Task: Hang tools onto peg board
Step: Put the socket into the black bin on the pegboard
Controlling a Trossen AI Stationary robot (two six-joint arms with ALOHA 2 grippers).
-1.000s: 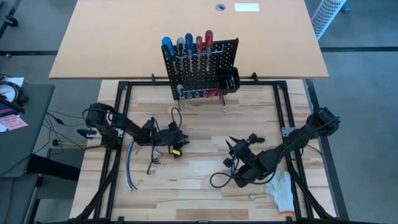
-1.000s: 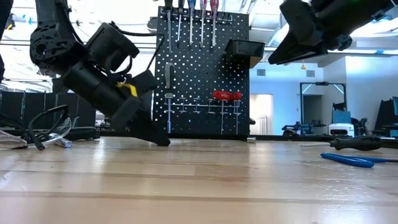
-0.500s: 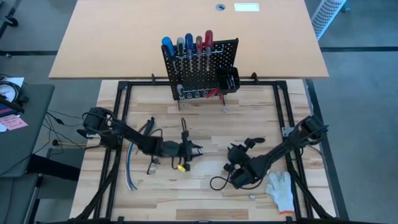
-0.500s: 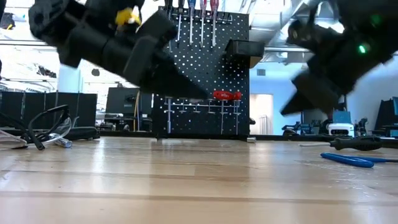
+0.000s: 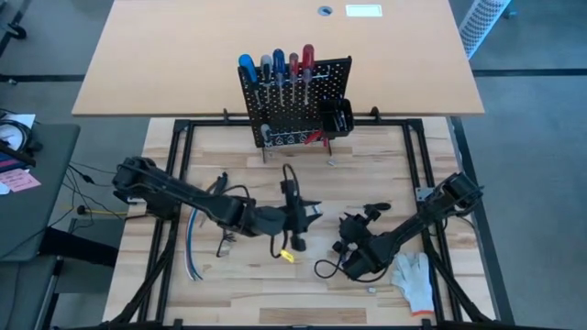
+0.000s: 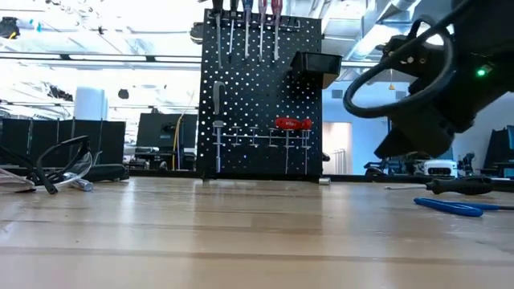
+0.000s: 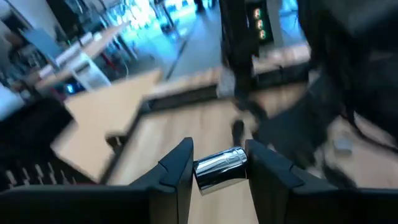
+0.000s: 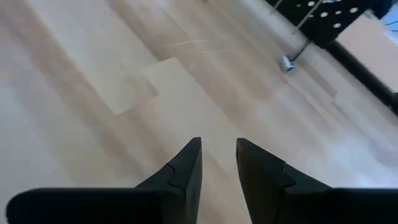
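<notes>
The left gripper [image 5: 312, 213] hovered over the middle of the bench [image 5: 229, 280], its arm stretched in from the left edge. Between its fingers [image 7: 180, 163] it pinched a short shiny metal bit [image 7: 221, 167], held at the fingertips. A yellow tag [image 5: 287, 257] hung from that arm's wrist.

The right gripper [image 5: 347, 223] sat low, close to the left one and a little nearer the front edge. Its fingers [image 8: 186, 167] were slightly spread with nothing between them, pointing down at bare wood.

The peg board [image 5: 295, 105] stood upright at the middle of the back edge. Five screwdrivers [image 5: 278, 66] with blue, grey and red handles hung in a row along its top, red-handled pliers [image 6: 292, 123] hung lower down, and a small black bin [image 6: 316, 66] was fixed to its right side. A small metal piece [image 5: 331, 163] lay on the bench just in front of the board. A black-handled screwdriver [image 6: 459, 185] and a blue tool [image 6: 454, 206] lay toward the right side of the bench in the low view. A white glove [image 5: 415, 278] lay near the front right corner, and loose cables [image 5: 194, 240] lay by the left edge.
</notes>
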